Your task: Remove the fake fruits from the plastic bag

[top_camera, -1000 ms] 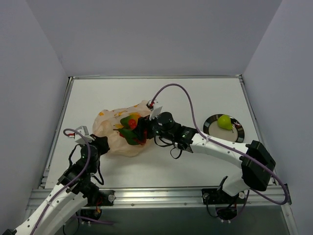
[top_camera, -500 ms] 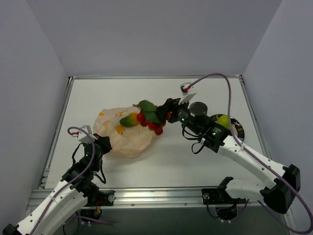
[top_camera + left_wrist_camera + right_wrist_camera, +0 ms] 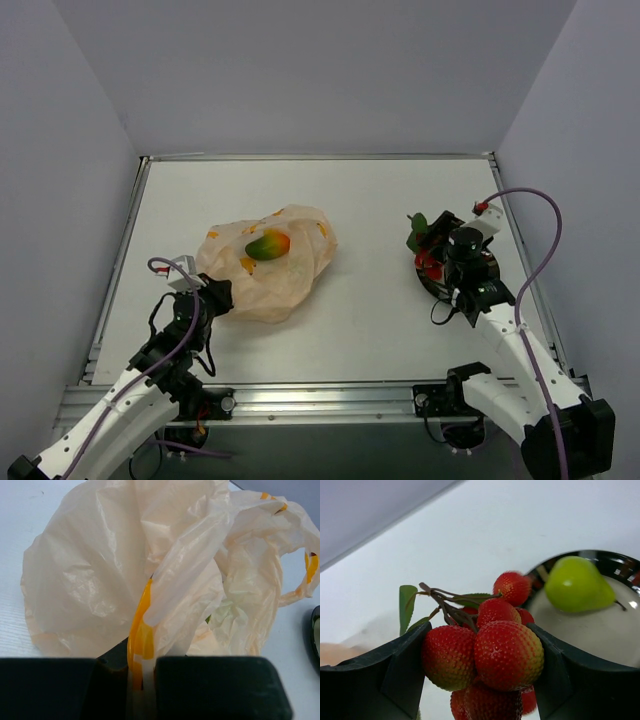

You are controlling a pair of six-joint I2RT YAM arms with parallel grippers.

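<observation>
The peach plastic bag (image 3: 270, 265) lies crumpled at centre left, with a green-orange fake fruit (image 3: 267, 245) showing in its mouth. My left gripper (image 3: 212, 295) is shut on the bag's edge, and in the left wrist view a strip of the bag (image 3: 142, 645) runs between the jaws. My right gripper (image 3: 482, 655) holds a bunch of red bumpy fruits with green leaves (image 3: 485, 652), held at the edge of the dark plate (image 3: 600, 630). A yellow-green pear (image 3: 577, 584) lies on that plate. From above, the bunch (image 3: 425, 245) hangs over the plate (image 3: 432, 280).
The dark round plate sits at the right side of the white table (image 3: 370, 200), close to its right edge. Grey walls enclose the table on three sides. A purple cable (image 3: 535, 250) loops over my right arm.
My right gripper has carried the red fruit bunch out of the bag and rightward to the plate. The bag has settled flatter. My left gripper still holds the bag's edge.
</observation>
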